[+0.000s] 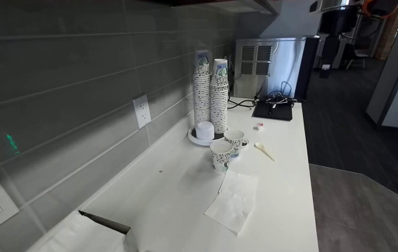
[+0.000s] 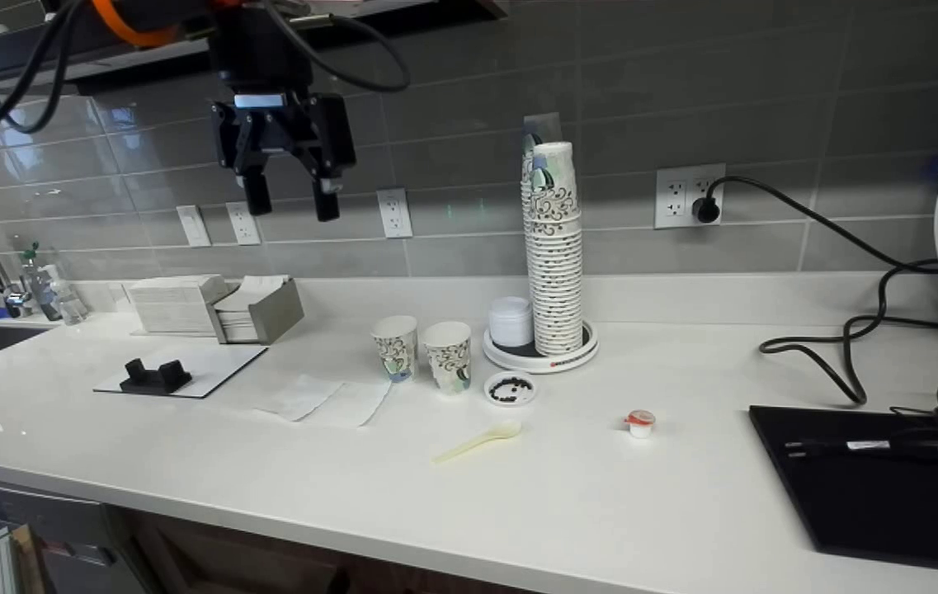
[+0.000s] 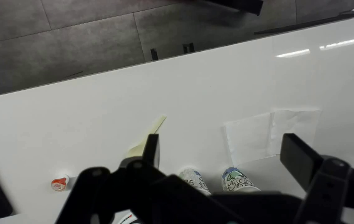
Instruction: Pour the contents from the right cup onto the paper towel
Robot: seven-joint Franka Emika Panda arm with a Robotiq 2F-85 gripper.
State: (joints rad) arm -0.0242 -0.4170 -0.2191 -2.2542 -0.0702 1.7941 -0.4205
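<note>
Two short white cups with a dark swirl pattern stand upright side by side. The right cup (image 2: 447,356) is the one nearer the cup stacks; it also shows in another exterior view (image 1: 235,140) and in the wrist view (image 3: 193,179). The other cup (image 2: 395,348) stands beside it. The inside of the right cup is hidden, so I cannot see its contents. Dark specks (image 2: 510,399) lie in a shallow white lid (image 2: 490,393) near it. The white paper towel (image 2: 353,404) lies flat as two overlapping sheets (image 3: 248,137). My gripper (image 2: 291,198) is open, empty and high above the counter.
Tall cup stacks (image 2: 558,272) and a small white container (image 2: 510,322) stand on a round tray (image 2: 547,363). A pale spoon (image 2: 478,441) and creamer pod (image 2: 640,424) lie in front. A napkin holder (image 2: 275,312) and black stand (image 2: 156,378) are at left. A shelf hangs overhead.
</note>
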